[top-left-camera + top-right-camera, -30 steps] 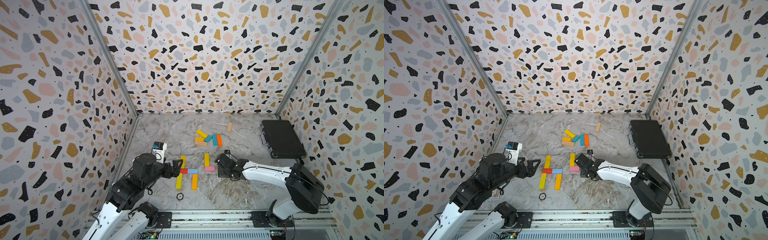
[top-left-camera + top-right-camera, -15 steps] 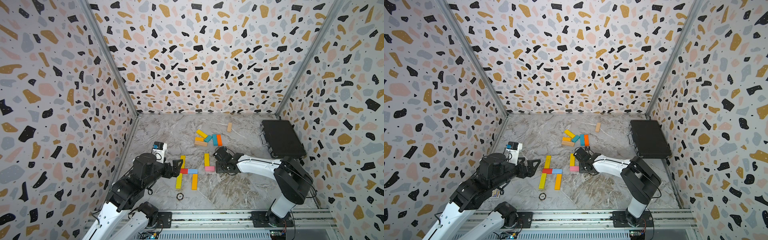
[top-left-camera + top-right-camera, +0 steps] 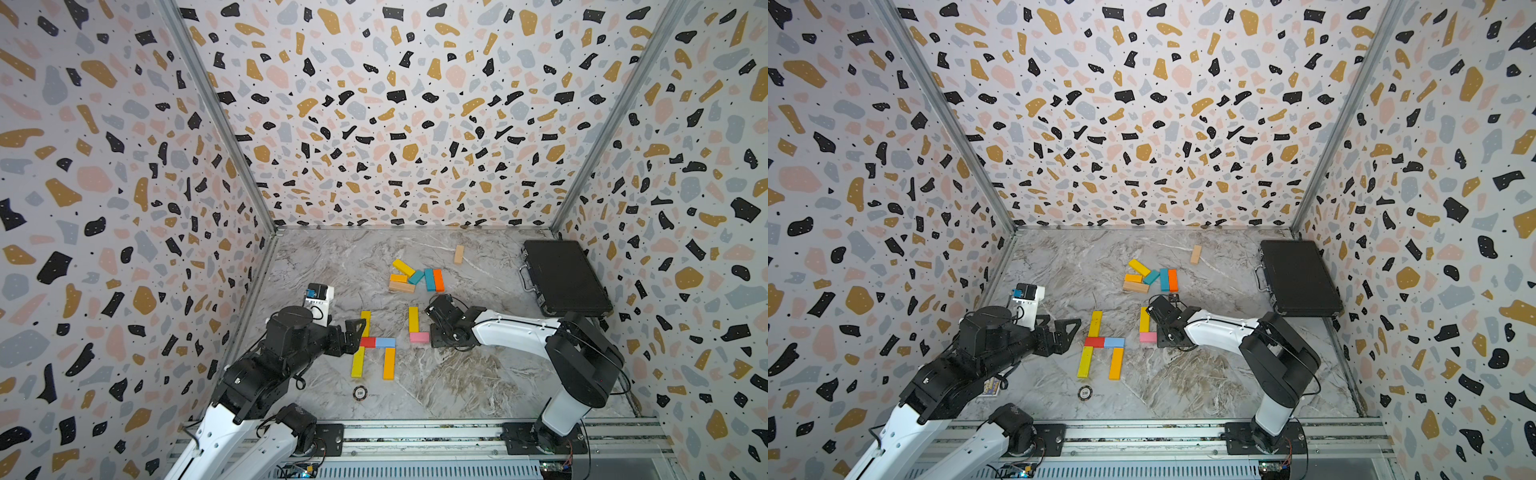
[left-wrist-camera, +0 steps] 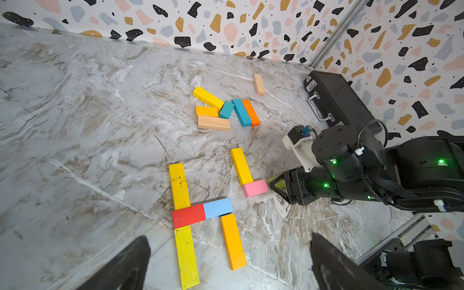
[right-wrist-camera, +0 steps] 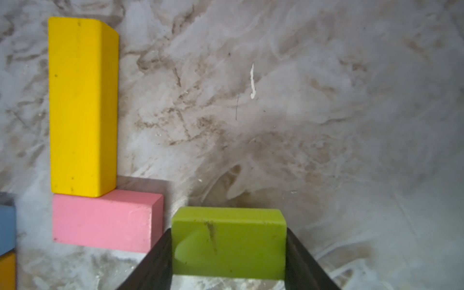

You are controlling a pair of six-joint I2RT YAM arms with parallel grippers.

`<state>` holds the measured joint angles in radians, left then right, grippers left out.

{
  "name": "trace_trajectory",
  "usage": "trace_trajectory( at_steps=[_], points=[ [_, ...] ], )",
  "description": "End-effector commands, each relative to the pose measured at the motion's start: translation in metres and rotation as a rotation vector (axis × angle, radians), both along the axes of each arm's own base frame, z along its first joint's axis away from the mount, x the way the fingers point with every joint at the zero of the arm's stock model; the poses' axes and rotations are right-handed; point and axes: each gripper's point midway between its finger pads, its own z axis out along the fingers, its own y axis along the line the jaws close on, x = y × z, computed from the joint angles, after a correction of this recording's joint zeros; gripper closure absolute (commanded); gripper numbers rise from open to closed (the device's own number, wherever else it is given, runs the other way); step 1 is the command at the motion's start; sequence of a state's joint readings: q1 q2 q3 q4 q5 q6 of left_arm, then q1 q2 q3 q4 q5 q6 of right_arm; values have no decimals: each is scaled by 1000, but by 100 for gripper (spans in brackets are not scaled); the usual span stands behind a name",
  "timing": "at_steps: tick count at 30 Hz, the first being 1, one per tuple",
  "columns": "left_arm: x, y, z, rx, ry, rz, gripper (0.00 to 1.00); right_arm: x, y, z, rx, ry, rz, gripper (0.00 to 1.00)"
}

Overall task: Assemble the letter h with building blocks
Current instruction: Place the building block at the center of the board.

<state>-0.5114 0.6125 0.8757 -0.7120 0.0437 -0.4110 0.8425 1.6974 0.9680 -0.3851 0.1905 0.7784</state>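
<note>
Between the fingers of my right gripper (image 5: pixel 228 232) sits a short lime-green wooden block (image 5: pixel 227 251), pinched on its two sides. Its end is just beside the free end of a short pink wooden block (image 5: pixel 103 221), with a narrow gap between them. The pink one lies across the end of a long yellow wooden block (image 5: pixel 82 105), touching it. Close by on the grey marbled tabletop (image 4: pixel 75 125), below my left gripper (image 4: pixel 228 237), whose fingers are spread wide around nothing, a short red block (image 4: pixel 188 216) lies between a far yellow stem block (image 4: pixel 179 185) and a near yellow stem block (image 4: pixel 187 256). A short light-blue block (image 4: pixel 217 208) butts against the red one, and a long orange block (image 4: pixel 233 241) runs from it. Spare blocks (image 4: pixel 223 110) lie clustered farther off, near a black case (image 4: pixel 336 98).
</note>
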Motion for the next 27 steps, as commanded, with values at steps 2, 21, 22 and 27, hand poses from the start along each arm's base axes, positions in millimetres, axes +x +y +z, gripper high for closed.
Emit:
trace_trajectory(
  at_steps=[2,21,22,27],
  points=[
    [5,0,4,-4,-27,7,1,5,3,3,4,-11,-12,45],
    [5,0,3,-2,-26,5,1,8,-1,-3,-16,-11,-25,37],
    [5,0,3,-2,-26,5,1,8,-2,-3,-17,-13,-25,36],
    [5,0,3,-2,-25,5,1,9,-3,-2,-18,-17,-27,34]
  ],
)
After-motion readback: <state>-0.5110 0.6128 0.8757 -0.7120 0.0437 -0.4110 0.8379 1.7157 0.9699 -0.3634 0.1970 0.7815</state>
